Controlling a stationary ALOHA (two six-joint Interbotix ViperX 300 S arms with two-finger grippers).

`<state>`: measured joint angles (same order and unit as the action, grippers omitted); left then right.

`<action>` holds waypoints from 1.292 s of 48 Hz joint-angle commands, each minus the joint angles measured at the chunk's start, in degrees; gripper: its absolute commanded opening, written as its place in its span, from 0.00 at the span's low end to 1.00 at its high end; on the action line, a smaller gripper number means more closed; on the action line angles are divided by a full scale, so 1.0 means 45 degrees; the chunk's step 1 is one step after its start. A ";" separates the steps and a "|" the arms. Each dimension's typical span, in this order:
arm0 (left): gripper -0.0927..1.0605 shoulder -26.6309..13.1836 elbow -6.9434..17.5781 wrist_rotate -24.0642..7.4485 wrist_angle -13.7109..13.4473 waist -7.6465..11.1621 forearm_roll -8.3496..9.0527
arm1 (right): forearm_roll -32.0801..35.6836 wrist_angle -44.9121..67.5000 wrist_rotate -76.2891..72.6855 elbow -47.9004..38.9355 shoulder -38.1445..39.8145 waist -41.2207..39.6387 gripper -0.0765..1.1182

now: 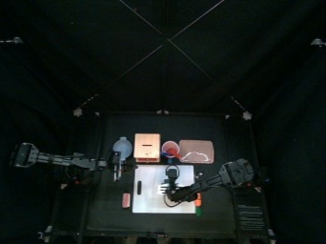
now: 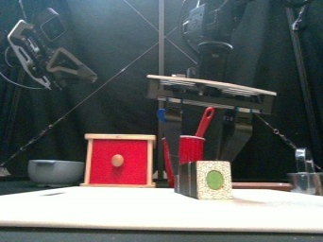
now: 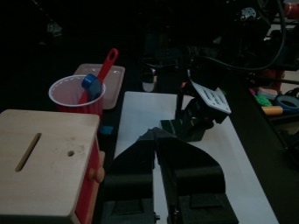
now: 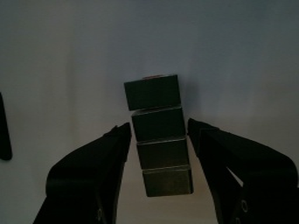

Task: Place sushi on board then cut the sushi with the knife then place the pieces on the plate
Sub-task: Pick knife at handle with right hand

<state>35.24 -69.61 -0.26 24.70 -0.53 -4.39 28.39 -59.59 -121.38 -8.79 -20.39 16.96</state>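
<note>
Far left, the left gripper (image 1: 116, 171) hangs above the table, well off the board; I cannot tell from here how it is set. Below it, toward the far side, a blue-grey bowl (image 2: 55, 171) sits on the table. Just to its right is a wooden box (image 2: 120, 161) with a red drawer front.

Next along is the red cup (image 2: 191, 149), with the red knife (image 2: 203, 121) and the blue knife (image 3: 89, 85) both standing in it, handles up.

Nearer than the cup, the white board (image 2: 113, 214) takes up the middle of the table. The sushi roll (image 2: 205, 179) lies on it in one piece, four dark green blocks in a row, its end face turned to the front. The right gripper (image 4: 158, 131) is right over it, jaws apart, one on each side of the roll and close to its flanks.

The pink tray (image 1: 195, 151) lies beyond the board, just right of the cup. Far right, a small clear cup with an upright handle rests on the table.
</note>
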 commanded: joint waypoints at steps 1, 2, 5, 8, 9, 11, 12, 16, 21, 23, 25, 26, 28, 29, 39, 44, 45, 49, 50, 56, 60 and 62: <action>0.42 0.0000 0.0176 -0.0020 0.0039 -0.0039 0.0000 | 0.0527 -0.0098 0.0195 0.0020 0.1250 0.0039 0.80; 0.42 0.0000 0.0176 -0.0020 0.0039 -0.0039 0.0020 | 0.0605 -0.0098 0.0313 -0.0020 0.1367 0.0059 0.80; 0.42 0.0020 0.0176 -0.0020 0.0039 -0.0039 0.0020 | 0.0781 -0.0117 0.0996 -0.0176 0.1777 0.0098 0.79; 0.42 0.0039 0.0176 0.0000 0.0039 -0.0059 -0.0020 | 0.0742 -0.0137 0.1680 -0.0234 0.2051 0.0098 0.79; 0.42 0.0039 0.0176 0.0000 0.0039 -0.0059 -0.0020 | 0.0723 -0.0137 0.1934 -0.0254 0.2129 0.0098 0.79; 0.42 0.0078 0.0156 0.0020 0.0039 -0.0059 -0.0020 | 0.0664 -0.0137 0.2441 -0.0254 0.2246 0.0098 0.79; 0.42 0.0078 0.0156 0.0020 0.0039 -0.0059 -0.0020 | 0.0625 -0.0137 0.2695 -0.0254 0.2305 0.0098 0.79; 0.42 0.0098 0.0137 0.0059 0.0039 -0.0059 -0.0020 | 0.0566 -0.0137 0.3789 -0.0254 0.2500 0.0039 0.79; 0.42 0.0098 0.0137 0.0059 0.0039 -0.0078 -0.0059 | 0.0605 -0.0098 0.5234 -0.0215 0.2676 0.0020 0.79; 0.42 0.0098 0.0137 0.0059 0.0039 -0.0098 -0.0117 | 0.0625 -0.0098 0.5723 -0.0195 0.2754 0.0000 0.79; 0.42 0.0098 0.0137 0.0059 0.0039 -0.0117 -0.0156 | 0.0645 -0.0078 0.6152 -0.0176 0.2852 0.0000 0.79; 0.42 0.0098 0.0137 0.0059 0.0039 -0.0156 -0.0195 | 0.0645 -0.0078 0.6348 -0.0176 0.2891 0.0000 0.79; 0.42 0.0098 0.0137 0.0059 0.0039 -0.0176 -0.0273 | 0.0684 -0.0059 0.6738 -0.0195 0.2988 0.0020 0.79; 0.42 0.0098 0.0137 0.0059 0.0020 -0.0195 -0.0332 | 0.0703 -0.0059 0.6934 -0.0234 0.3047 0.0059 0.79; 0.42 0.0098 0.0137 0.0059 0.0039 -0.0313 -0.0918 | 0.1523 0.0039 0.8242 -0.0879 0.4199 0.0176 0.79; 0.42 0.0098 0.0137 0.0059 0.0039 -0.0371 -0.1230 | 0.2051 0.0215 0.8320 -0.1328 0.4941 0.0156 0.79; 0.42 0.0098 0.0137 0.0059 0.0039 -0.0391 -0.1270 | 0.2168 0.0254 0.8340 -0.1445 0.5098 0.0156 0.79; 0.42 0.0098 0.0137 0.0039 0.0039 -0.0430 -0.1426 | 0.2598 0.0547 0.8359 -0.1953 0.5742 0.0098 0.79; 0.42 0.0098 0.0137 0.0039 0.0039 -0.0449 -0.1465 | 0.2695 0.0645 0.8359 -0.2090 0.5918 0.0098 0.79; 0.42 0.0098 0.0137 0.0039 0.0039 -0.0547 -0.1523 | 0.3242 0.1094 0.8555 -0.2891 0.7227 -0.0117 0.79; 0.42 0.0098 0.0176 0.0059 0.0039 -0.0645 -0.1523 | 0.3301 0.1465 0.8828 -0.3340 0.8086 -0.0625 0.79; 0.42 0.0098 0.0215 0.0059 0.0039 -0.0664 -0.1504 | 0.3320 0.1777 0.9004 -0.3555 0.8457 -0.0840 0.79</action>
<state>35.68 -69.61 0.00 24.61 -2.99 -11.16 42.71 -53.44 -81.74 -24.17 13.10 15.21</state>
